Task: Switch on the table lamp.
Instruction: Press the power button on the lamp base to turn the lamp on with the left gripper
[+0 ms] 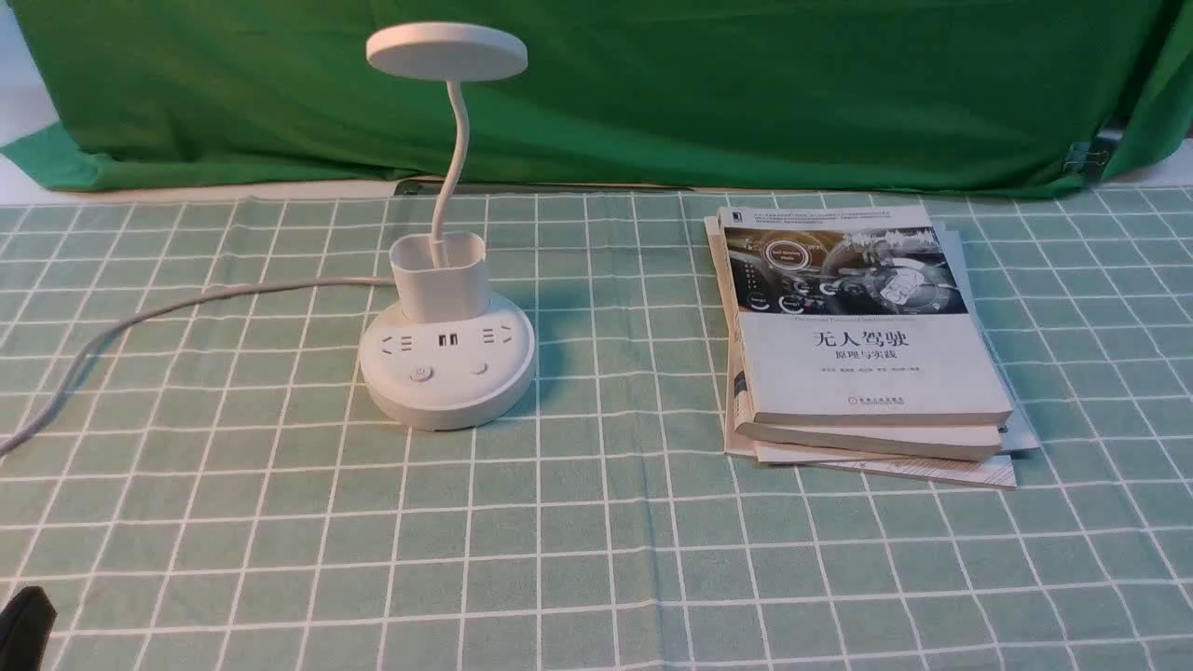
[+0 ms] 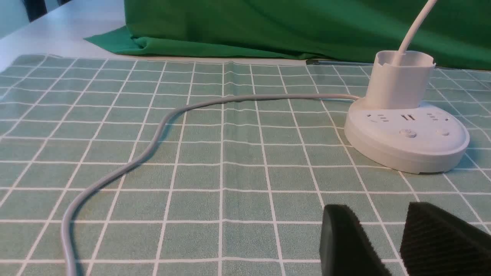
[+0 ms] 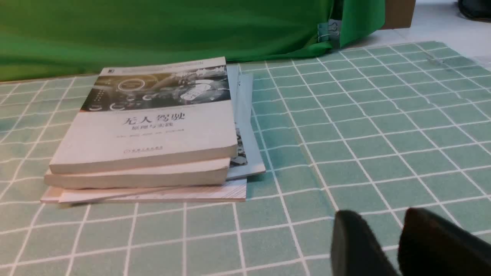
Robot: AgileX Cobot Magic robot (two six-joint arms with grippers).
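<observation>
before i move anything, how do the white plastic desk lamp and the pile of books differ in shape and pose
The white plastic desk lamp rises on a thin curved neck, while the pile of pale paper books lies flat and low.
The lamp's base and head are round; the books are rectangular.
The lamp is a single piece with a grey cord, whereas the books are several loose items stacked unevenly.
Both rest on the green checked cloth.
</observation>
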